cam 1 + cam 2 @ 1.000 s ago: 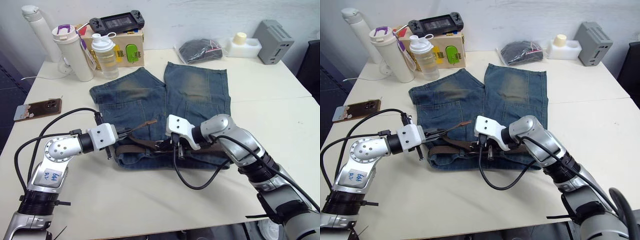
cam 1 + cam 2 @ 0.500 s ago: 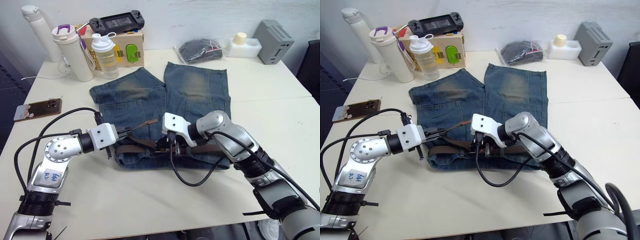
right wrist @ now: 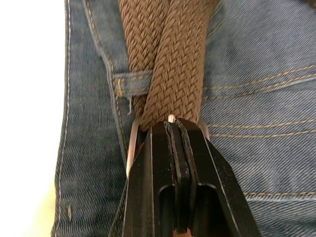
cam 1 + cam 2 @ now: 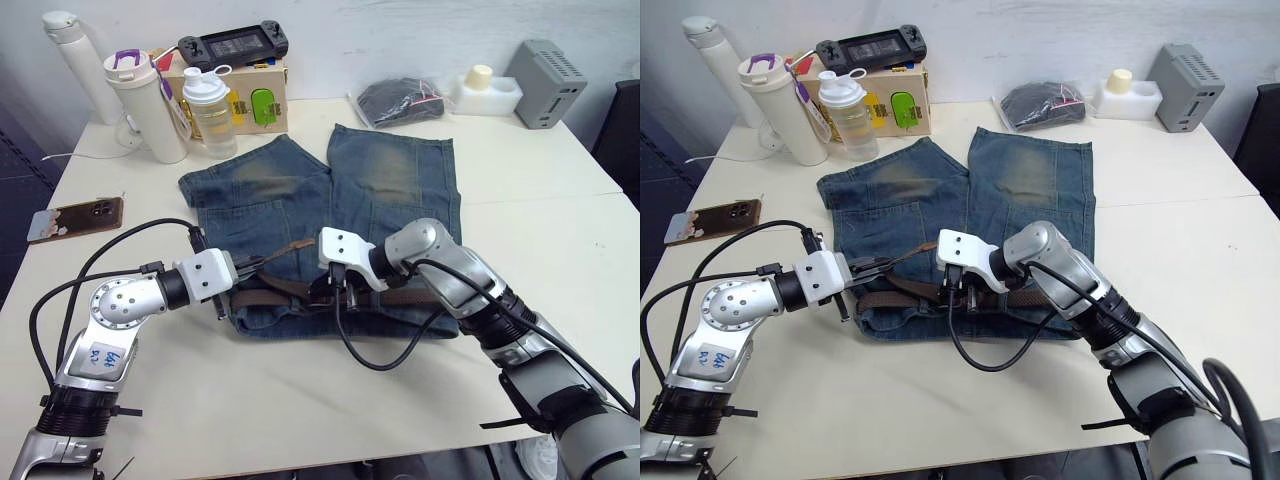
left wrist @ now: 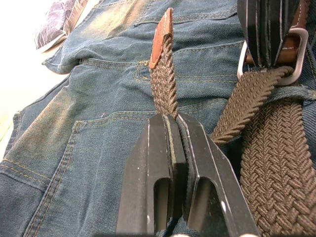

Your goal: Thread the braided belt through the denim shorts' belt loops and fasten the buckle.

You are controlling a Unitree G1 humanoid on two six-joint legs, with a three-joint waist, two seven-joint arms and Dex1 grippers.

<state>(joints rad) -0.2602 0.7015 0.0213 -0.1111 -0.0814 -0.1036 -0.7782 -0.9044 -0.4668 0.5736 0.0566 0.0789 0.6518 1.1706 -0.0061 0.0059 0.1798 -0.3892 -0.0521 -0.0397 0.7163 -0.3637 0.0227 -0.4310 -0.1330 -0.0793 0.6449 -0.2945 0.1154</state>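
Observation:
The denim shorts (image 4: 390,180) lie flat mid-table, waistband toward me. The braided belt (image 4: 272,296) runs along that waistband. My left gripper (image 4: 252,268) is shut on the belt's free tail (image 5: 163,84), whose leather tip (image 5: 165,29) sticks out over the shorts. My right gripper (image 4: 322,292) is at the waistband's middle, shut on the silver buckle (image 3: 132,143). From the buckle two runs of brown strap (image 3: 168,64) lead away, one passing under a belt loop (image 3: 129,84). In the left wrist view the buckle (image 5: 292,54) shows beside the tail, held by the right gripper's black fingers (image 5: 266,24).
At the back left stand a white bottle (image 4: 150,105), a shaker bottle (image 4: 212,110) and a box (image 4: 255,95) with a game controller on top. A phone (image 4: 75,218) lies at the left edge. At the back right are a bagged dark bundle (image 4: 400,100), a white container (image 4: 485,92) and a grey box (image 4: 545,85).
My right gripper has slid a little to the left along the waistband with the buckle, closing on the left gripper. The left gripper still holds the tail in nearly the same place.

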